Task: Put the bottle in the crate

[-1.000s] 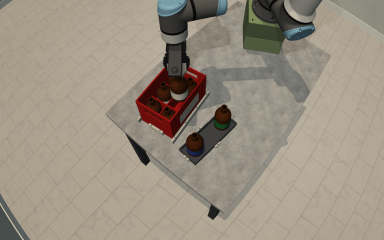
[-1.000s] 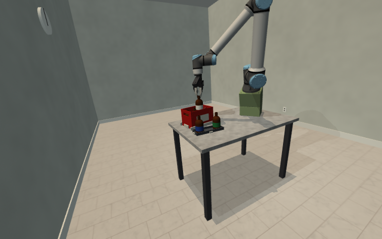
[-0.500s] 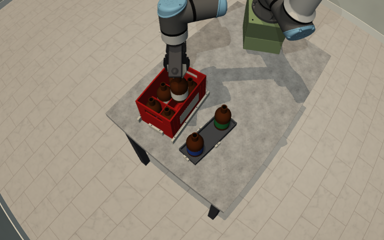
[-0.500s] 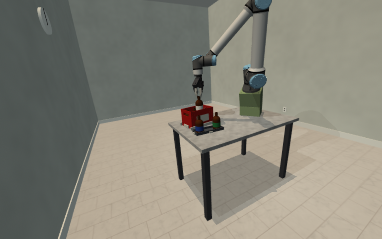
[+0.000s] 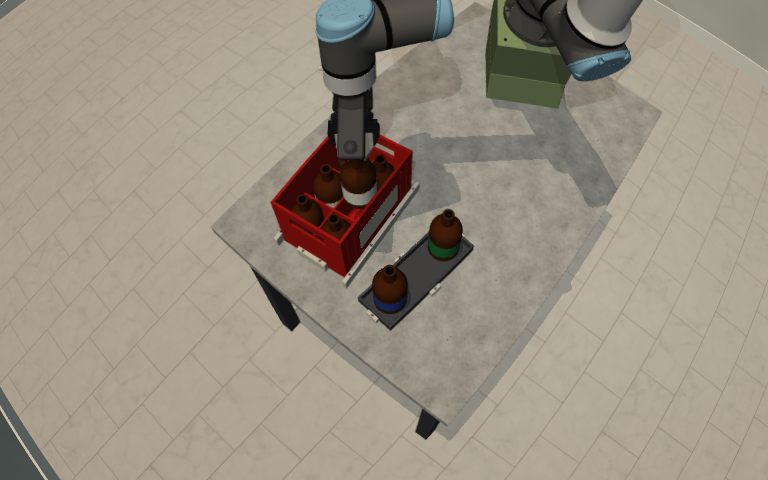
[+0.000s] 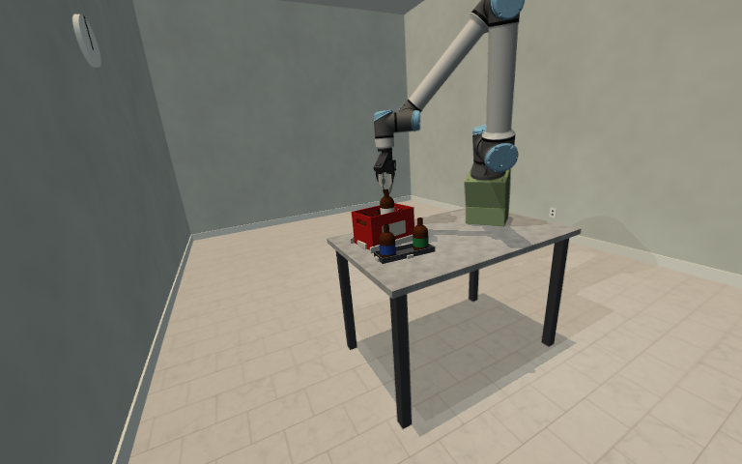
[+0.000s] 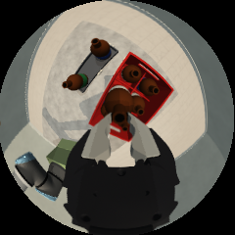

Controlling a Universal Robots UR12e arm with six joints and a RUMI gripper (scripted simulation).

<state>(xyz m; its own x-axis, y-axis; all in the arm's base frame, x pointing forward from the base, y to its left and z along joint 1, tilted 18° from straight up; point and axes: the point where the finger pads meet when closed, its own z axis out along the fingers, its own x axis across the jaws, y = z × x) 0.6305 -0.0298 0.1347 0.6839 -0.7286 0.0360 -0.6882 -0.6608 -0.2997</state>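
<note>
My gripper (image 5: pixel 351 159) (image 6: pixel 385 189) (image 7: pixel 118 113) is shut on the neck of a brown bottle with a white label (image 5: pixel 357 183) (image 6: pixel 386 203) (image 7: pixel 117 102). It holds the bottle upright, with its lower part inside the red crate (image 5: pixel 370 233) (image 6: pixel 363 225) (image 7: pixel 162 103) and its upper part above the rim. Several brown bottles stand in the other slots, among them one (image 5: pixel 327 184) beside the held bottle. The dark tray (image 5: pixel 421 273) (image 6: pixel 401 252) (image 7: pixel 95 61) to the crate's right bears a blue-labelled bottle (image 5: pixel 389 289) (image 6: pixel 386 241) (image 7: pixel 99 48) and a green-labelled bottle (image 5: pixel 444 236) (image 6: pixel 419 234) (image 7: pixel 74 81).
The crate and the tray stand near the left front corner of the grey table (image 5: pixel 513 237) (image 6: pixel 478 252). The arm's green pedestal (image 5: pixel 522 65) (image 6: pixel 486 199) stands at the table's back edge.
</note>
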